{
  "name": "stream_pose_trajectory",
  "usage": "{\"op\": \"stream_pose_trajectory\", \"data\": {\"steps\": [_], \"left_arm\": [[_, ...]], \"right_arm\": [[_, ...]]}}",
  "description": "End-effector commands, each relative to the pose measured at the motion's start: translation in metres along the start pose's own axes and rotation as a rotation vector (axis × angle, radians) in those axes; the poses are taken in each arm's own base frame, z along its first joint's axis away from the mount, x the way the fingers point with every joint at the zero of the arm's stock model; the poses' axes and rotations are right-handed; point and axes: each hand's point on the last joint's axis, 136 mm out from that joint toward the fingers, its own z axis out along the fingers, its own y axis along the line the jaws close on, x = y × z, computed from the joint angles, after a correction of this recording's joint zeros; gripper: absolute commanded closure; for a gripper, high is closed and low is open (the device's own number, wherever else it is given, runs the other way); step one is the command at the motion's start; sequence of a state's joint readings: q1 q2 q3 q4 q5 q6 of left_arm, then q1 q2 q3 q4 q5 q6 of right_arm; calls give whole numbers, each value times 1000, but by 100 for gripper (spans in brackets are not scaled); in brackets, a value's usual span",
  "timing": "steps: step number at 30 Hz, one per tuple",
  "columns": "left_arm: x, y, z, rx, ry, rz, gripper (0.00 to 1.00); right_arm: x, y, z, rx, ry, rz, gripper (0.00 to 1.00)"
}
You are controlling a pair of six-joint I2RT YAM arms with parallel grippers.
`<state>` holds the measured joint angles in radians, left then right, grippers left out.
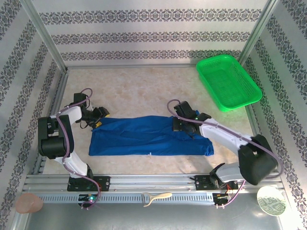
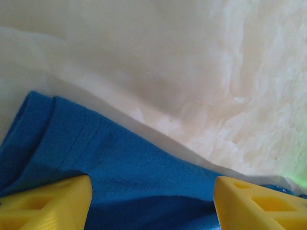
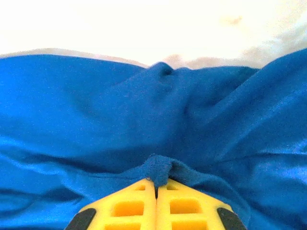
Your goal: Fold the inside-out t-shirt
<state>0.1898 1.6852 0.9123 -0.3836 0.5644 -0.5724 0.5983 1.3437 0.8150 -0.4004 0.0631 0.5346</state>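
Note:
The royal-blue t-shirt lies as a long flat band across the middle of the table. At its left end my left gripper stands open, its yellow fingers spread wide over the hemmed blue edge with cloth lying between them. My right gripper is raised over the shirt's upper right part. Its yellow fingertips are shut on a small pinched fold of the blue cloth, with wrinkled fabric spreading beyond.
A green mesh basket stands at the back right. Bare marbled tabletop lies behind the shirt. Patterned walls enclose the table. On the near rail lie a cream brush, a pink disc and a round pale dish.

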Motion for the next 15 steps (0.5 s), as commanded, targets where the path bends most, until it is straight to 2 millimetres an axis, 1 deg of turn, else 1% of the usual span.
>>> {"op": "stream_pose_trajectory", "data": {"steps": [1, 4, 6, 7, 8, 9, 10, 11, 12, 14, 15], "left_arm": [[-4, 5, 5, -32, -16, 29, 32], [-4, 5, 5, -33, -16, 27, 32], [-4, 5, 5, -31, -18, 27, 32], [-4, 5, 5, -33, -17, 25, 32], [-5, 5, 4, -33, -18, 27, 32], [-6, 4, 3, -34, -21, 28, 32], [-6, 3, 2, -34, -23, 30, 32], [-7, 2, 1, -34, -26, 31, 32], [-8, 1, 0, -35, -28, 33, 32], [-10, -2, -3, -31, -33, 40, 32], [-11, -4, -5, -30, -36, 40, 32]], "right_arm": [[15, -3, -13, 16, -16, 22, 100], [36, 3, -19, 8, -17, 17, 100], [61, 9, -20, -6, 12, 17, 100], [73, 13, -22, -17, 30, 18, 96], [87, 16, -26, -32, 44, 24, 87], [101, 20, -31, -55, 52, 30, 82], [107, 24, -38, -77, 44, 32, 75], [110, 24, -49, -94, 25, 38, 68], [107, 16, -58, -83, -5, 58, 59], [91, -4, -73, -45, -101, 103, 53], [80, -17, -76, -23, -135, 143, 53]]}}
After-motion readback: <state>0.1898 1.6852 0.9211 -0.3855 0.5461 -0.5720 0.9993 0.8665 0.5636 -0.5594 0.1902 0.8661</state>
